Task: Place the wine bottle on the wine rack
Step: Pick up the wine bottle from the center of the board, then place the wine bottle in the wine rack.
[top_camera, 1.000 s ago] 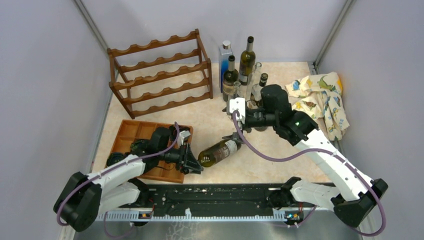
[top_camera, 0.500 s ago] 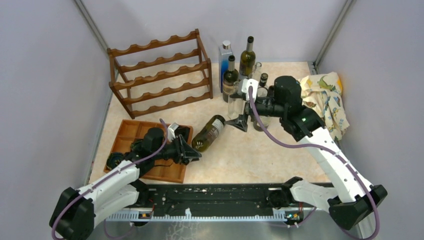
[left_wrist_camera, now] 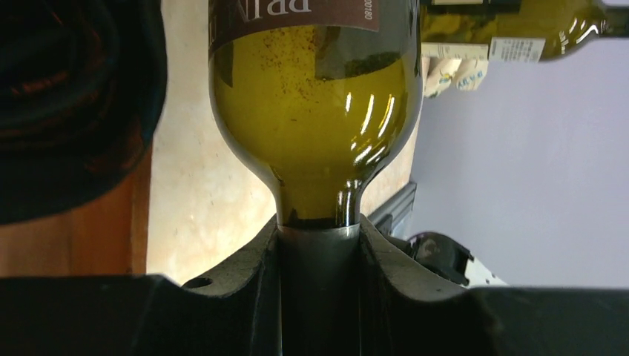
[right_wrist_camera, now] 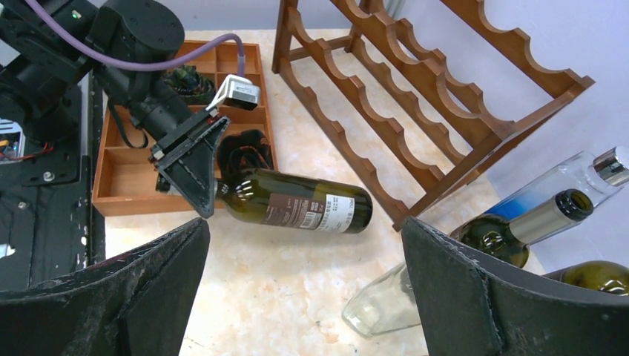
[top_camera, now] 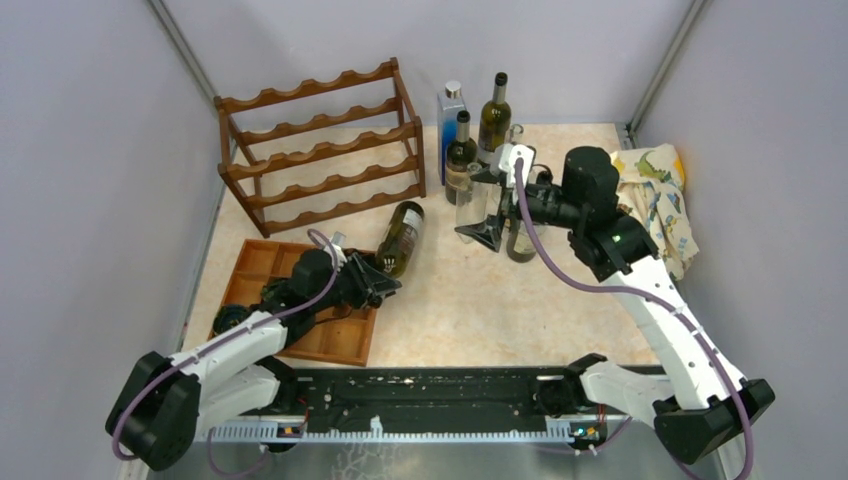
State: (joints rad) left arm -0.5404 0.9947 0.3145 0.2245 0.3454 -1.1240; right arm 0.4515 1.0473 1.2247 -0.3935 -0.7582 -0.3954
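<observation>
The wine bottle (top_camera: 401, 236) is dark green glass with a brown label. It lies low over the table with its base pointing at the wine rack (top_camera: 320, 150), just short of the rack's front right foot. My left gripper (top_camera: 374, 282) is shut on the bottle's neck; in the left wrist view the neck sits between both fingers (left_wrist_camera: 241, 267) and the bottle (left_wrist_camera: 315, 111) fills the frame. My right gripper (top_camera: 480, 206) stands open beside the standing bottles, apart from the wine bottle. The right wrist view looks down on the wine bottle (right_wrist_camera: 297, 204), the rack (right_wrist_camera: 415, 96) and the left gripper (right_wrist_camera: 194, 167).
A flat wooden compartment tray (top_camera: 262, 262) lies under the left arm. Several upright bottles (top_camera: 493, 115), a blue one (top_camera: 450, 112) and a clear glass one (top_camera: 468, 205) stand right of the rack. A patterned cloth (top_camera: 650, 200) lies at the right wall.
My left gripper has swung the bottle left and away, so its base now points at the rack instead of to the right. My right gripper has drawn back toward the standing bottles.
</observation>
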